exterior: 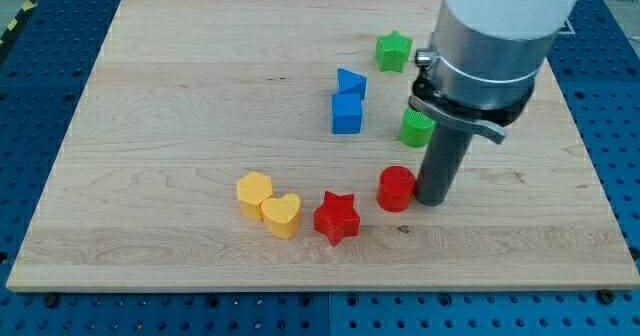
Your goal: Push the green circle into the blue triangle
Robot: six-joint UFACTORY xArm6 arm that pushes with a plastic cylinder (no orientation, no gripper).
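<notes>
nothing of the push looks done yet — the green circle (415, 128) sits half hidden behind the arm, clearly apart from the blue triangle (351, 81) to its left. my tip (435, 200) rests below the circle, just right of the red cylinder (396, 188); there is no pincer, so nothing is held. the wooden board (150, 126) lies on a blue perforated table (610, 106).
</notes>
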